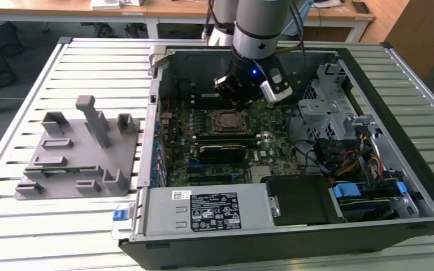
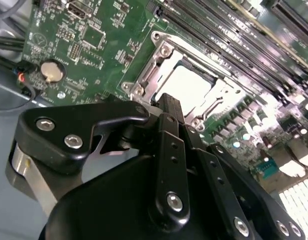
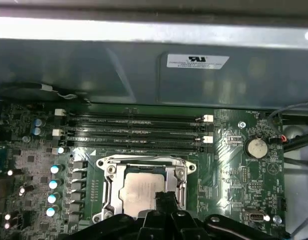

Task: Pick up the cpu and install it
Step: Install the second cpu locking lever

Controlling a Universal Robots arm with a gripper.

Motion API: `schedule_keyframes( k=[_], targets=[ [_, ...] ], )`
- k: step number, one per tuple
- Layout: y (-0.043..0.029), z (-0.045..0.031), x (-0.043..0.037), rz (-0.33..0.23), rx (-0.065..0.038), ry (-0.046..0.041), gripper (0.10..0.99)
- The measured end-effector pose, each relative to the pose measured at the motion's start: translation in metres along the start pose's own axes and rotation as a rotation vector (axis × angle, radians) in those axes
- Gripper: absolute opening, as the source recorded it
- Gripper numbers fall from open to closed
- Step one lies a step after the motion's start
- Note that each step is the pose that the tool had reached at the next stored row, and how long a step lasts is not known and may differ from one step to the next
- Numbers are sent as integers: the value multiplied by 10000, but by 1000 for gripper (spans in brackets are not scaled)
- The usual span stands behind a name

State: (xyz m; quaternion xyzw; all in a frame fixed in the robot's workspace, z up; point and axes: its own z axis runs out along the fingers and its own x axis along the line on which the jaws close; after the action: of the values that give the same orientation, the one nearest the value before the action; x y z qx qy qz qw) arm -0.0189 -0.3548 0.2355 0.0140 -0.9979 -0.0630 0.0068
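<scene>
The cpu [image 3: 141, 192] lies flat inside the metal socket frame [image 3: 106, 167] on the green motherboard, silver top up. It shows in both wrist views, cpu [image 2: 191, 85], and in the exterior view as a small grey square, cpu [image 1: 225, 120], in the open computer case. My gripper [image 1: 239, 101] hangs just above the socket's far side. Its black fingers [image 2: 168, 107] stand pressed together with nothing between them. The gripper tip [image 3: 166, 199] covers one edge of the chip.
A grey plastic fixture block [image 1: 77, 152] sits on the slatted table at the exterior view's left. Memory slots [image 3: 134, 132] run beside the socket. A coin battery [image 3: 255, 147], a drive cage [image 1: 330, 107] with cables and the case walls [image 1: 156, 96] surround it.
</scene>
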Motion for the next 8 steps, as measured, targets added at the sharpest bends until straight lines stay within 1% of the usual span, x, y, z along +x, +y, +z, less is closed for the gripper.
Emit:
schedule_keyframes(
  k=[2,3,5,8],
  targets=[
    [8,-63,1,0,0,0,106],
    [8,-80,1,0,2,1,106],
    [-7,-85,1,-2,0,1,106],
    [-79,-94,3,0,0,0,106]
  ],
)
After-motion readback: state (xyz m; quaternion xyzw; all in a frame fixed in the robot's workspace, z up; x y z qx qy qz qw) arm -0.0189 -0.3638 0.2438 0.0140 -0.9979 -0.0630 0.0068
